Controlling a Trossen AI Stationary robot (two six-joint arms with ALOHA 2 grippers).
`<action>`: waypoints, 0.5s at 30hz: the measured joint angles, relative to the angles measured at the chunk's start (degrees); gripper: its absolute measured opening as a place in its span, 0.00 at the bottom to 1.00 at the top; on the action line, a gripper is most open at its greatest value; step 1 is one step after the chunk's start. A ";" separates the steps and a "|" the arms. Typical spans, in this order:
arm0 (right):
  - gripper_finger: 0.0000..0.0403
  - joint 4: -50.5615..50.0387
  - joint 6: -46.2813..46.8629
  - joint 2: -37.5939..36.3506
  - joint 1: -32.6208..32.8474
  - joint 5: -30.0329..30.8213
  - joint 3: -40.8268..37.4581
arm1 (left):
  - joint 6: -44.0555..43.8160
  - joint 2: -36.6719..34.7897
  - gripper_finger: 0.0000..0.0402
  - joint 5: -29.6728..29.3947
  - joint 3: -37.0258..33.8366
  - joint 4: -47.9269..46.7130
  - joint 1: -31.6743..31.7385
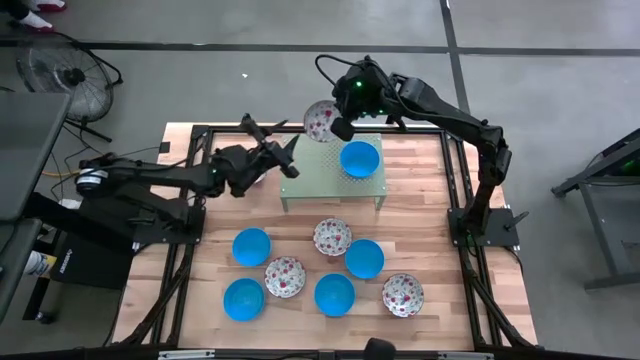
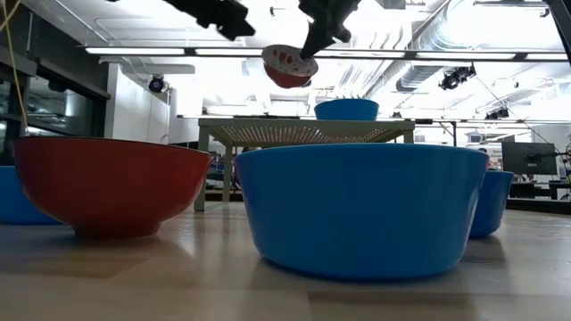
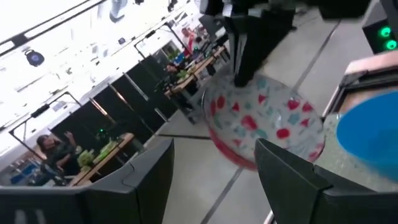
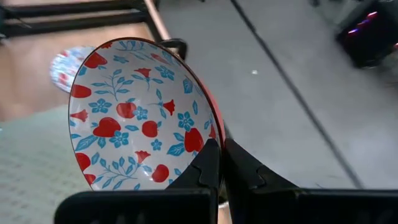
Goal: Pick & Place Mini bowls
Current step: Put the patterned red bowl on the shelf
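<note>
My right gripper is shut on a white, red-flowered mini bowl, held in the air over the far left corner of the green perforated stand. In the low view this bowl hangs tilted above the stand. A blue mini bowl sits on the stand's far right part. My left gripper is open at the stand's left edge, touching nothing. In its wrist view the held bowl lies ahead of the open fingers. Several blue and flowered bowls rest on the near table. My right gripper pinches the flowered bowl's rim, one finger inside the bowl and one on its red outside. The fingers come from above. The bowl is lifted clear and tilted, its inside facing the wrist camera.
On the near half of the table stand blue bowls and flowered ones. Another flowered bowl lies on the wood left of the stand. Black frame rails border the table.
</note>
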 joint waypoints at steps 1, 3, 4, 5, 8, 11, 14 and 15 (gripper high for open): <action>0.00 0.06 -0.72 0.00 0.06 1.05 0.00 | -0.43 0.68 0.54 -0.34 0.49 -0.26 0.15; 0.00 0.73 -1.75 0.00 0.07 2.31 0.00 | -1.17 1.90 0.54 -0.36 1.31 -0.49 0.46; 0.00 1.17 -2.24 0.00 0.07 2.52 0.00 | -2.07 2.60 0.54 0.07 1.73 -0.34 0.68; 0.00 1.53 -2.61 0.00 0.07 2.58 0.00 | -3.21 3.26 0.54 0.32 1.96 -0.13 1.04; 0.00 2.43 -3.73 0.00 0.25 1.81 0.00 | -6.64 4.37 0.54 0.11 2.01 -0.61 2.05; 0.00 2.40 -5.04 0.00 0.79 1.86 0.00 | -9.56 5.22 0.54 -0.02 2.05 -0.16 3.48; 0.00 2.42 -6.15 0.00 1.19 1.72 0.00 | -12.02 6.15 0.54 0.36 2.01 0.03 5.00; 0.00 2.49 -6.39 0.00 1.19 1.54 -0.01 | -12.64 6.34 0.54 1.10 2.01 0.55 5.55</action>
